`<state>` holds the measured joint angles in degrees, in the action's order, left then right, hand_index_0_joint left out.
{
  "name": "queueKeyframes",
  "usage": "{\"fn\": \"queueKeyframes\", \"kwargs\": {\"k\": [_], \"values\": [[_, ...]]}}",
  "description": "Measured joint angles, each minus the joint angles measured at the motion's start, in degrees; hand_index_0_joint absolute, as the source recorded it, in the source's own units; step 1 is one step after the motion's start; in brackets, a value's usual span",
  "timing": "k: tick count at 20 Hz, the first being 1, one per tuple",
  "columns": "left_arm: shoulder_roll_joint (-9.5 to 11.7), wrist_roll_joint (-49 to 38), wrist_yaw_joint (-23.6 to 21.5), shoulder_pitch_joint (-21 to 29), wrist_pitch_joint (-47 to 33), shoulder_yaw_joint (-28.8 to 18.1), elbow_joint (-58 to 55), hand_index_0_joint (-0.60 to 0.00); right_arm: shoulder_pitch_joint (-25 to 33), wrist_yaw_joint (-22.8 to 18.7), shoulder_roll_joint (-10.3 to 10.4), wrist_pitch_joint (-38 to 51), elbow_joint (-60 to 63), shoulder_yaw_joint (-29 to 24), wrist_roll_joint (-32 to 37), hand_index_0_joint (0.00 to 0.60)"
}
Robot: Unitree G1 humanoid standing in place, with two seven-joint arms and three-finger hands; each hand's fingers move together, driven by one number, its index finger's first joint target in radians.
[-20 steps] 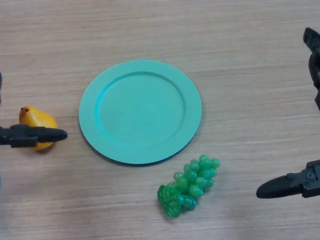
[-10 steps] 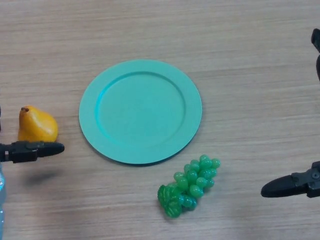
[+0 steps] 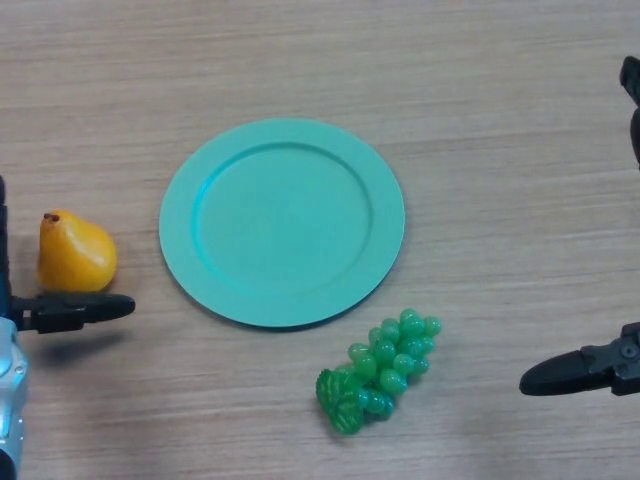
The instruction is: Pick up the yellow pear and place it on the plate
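Note:
The yellow pear [image 3: 75, 254] lies on the wooden table at the far left, its stem end pointing up-left. A teal round plate [image 3: 282, 222] sits bare in the middle, to the pear's right. Of my left hand [image 3: 78, 309] a straight black finger shows just below the pear, close to it, with nothing held. My right hand [image 3: 580, 370] shows at the right edge as a straight finger pointing left, far from the pear.
A bunch of green grapes [image 3: 380, 370] lies below the plate's lower right rim. Another black part of the right hand [image 3: 632, 110] shows at the upper right edge.
My left hand has slid down from in front of the pear to just below it, uncovering the whole pear. The right hand has barely shifted.

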<state>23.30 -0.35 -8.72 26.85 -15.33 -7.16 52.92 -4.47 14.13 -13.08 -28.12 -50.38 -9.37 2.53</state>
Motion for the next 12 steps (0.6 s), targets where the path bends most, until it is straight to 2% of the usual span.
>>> {"fn": "queueKeyframes", "kwargs": {"k": [1, 2, 3, 4, 5, 6, 8, 10, 11, 12], "values": [[0.0, 2.2, -0.01, 0.0, -0.63, 0.09, 0.32, -0.249, -0.01, 0.0, 0.0, 0.0, -0.1, -0.02, -0.05, 0.0], [0.0, 2.24, -0.02, 0.01, -1.86, 0.19, 0.69, -0.349, -0.01, 0.0, 0.0, 0.0, -0.12, 0.02, -0.33, 0.0], [0.0, 4.44, -0.71, 0.03, -5.05, 0.27, 1.97, -0.298, -0.01, 0.0, 0.0, 0.0, -0.13, 0.01, -1.64, 0.0], [0.0, 5.09, -0.8, 0.03, -5.9, 0.61, 2.29, -0.199, -0.01, -0.01, 0.0, 0.0, -0.13, -0.06, -1.8, 0.0], [-0.01, 6.12, -0.85, 0.03, -6.48, 1.07, 2.73, -0.048, -0.01, 0.0, 0.0, 0.0, -0.13, -0.04, -1.82, 0.0], [-0.01, 6.13, -0.86, 0.03, -6.66, 1.46, 2.93, -0.009, -0.01, 0.0, 0.0, 0.0, -0.13, -0.06, -2.02, 0.0], [-0.04, 6.04, -0.85, 0.0, -7.65, 1.48, 3.54, 0.0, -0.18, 0.0, 0.03, 0.01, -0.23, -0.05, -2.03, 0.0], [-0.73, 5.42, -0.86, -0.09, -7.67, 0.21, 3.1, -0.2, -0.33, 0.01, 0.12, 0.0, -0.31, -0.06, -2.03, 0.0], [-0.92, 5.29, -0.86, -0.45, -7.64, 0.14, 1.57, -0.35, -0.35, 0.01, 0.12, 0.0, -0.59, -0.05, -2.02, 0.0], [-0.94, 4.28, -0.84, -0.86, -7.4, 0.14, -0.03, -0.45, -0.4, 0.02, 0.12, 0.0, -1.03, -0.06, -2.02, 0.0]]}}
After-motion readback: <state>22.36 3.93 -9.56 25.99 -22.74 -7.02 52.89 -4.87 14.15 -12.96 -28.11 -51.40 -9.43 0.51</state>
